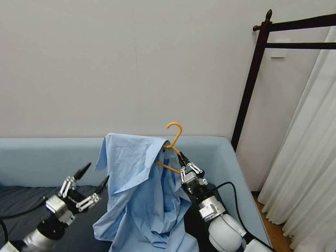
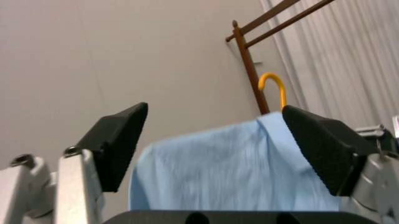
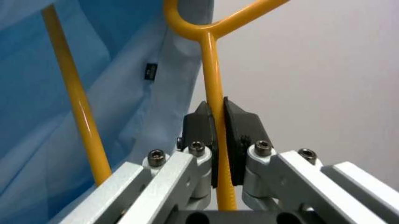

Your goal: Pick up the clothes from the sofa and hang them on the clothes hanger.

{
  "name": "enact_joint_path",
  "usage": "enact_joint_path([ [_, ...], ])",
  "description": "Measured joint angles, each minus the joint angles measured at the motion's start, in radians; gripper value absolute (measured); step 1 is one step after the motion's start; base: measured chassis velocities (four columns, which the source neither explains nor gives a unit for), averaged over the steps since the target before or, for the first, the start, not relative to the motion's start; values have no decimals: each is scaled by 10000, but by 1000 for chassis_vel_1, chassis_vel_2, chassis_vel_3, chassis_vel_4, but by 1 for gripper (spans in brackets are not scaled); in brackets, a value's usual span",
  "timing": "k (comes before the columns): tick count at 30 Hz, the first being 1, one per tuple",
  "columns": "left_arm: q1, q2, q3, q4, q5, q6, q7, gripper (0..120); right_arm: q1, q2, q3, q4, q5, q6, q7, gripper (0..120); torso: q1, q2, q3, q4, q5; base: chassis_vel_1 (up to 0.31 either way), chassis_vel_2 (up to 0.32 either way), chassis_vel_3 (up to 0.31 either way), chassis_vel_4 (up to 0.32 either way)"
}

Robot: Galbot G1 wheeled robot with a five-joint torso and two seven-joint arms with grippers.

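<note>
Held above the pale blue sofa (image 1: 42, 157) at centre frame: a yellow hanger (image 1: 175, 131) draped with a light blue shirt (image 1: 139, 194), hook pointing up. Pinched tight on the hanger's wire, the right end effector (image 1: 182, 159), fingers (image 3: 242, 128) pressed flat against the metal. At lower left, just beside the shirt's hanging edge, the left end effector (image 1: 96, 176), spread wide and gripping nothing. At upper right, a dark wooden clothes rack (image 1: 251, 79) next to white curtains (image 1: 310, 157).
</note>
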Motion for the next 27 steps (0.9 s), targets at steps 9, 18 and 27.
enact_joint_path([
  [9, -1209, 2388, 339, 1756, -1246, 1209, 3417, 100, -503, 508, 109, -1014, -2300, 1034, 64, 4, 0, 0, 1, -1, -2, 0, 0, 0, 0],
  [18, -3473, 3101, 2189, 3264, -1048, 3103, 5188, 100, -1168, 991, 411, -1317, -4060, 1902, 280, 4, 0, 0, 1, -3, -1, 0, 0, 0, 0],
  [27, -4485, 2576, 3419, 3660, -356, 3674, 5848, 97, -1373, 1284, 327, -1458, -5077, 2421, 271, 4, -1, 0, 1, 1, 0, 0, 0, 0, 0],
])
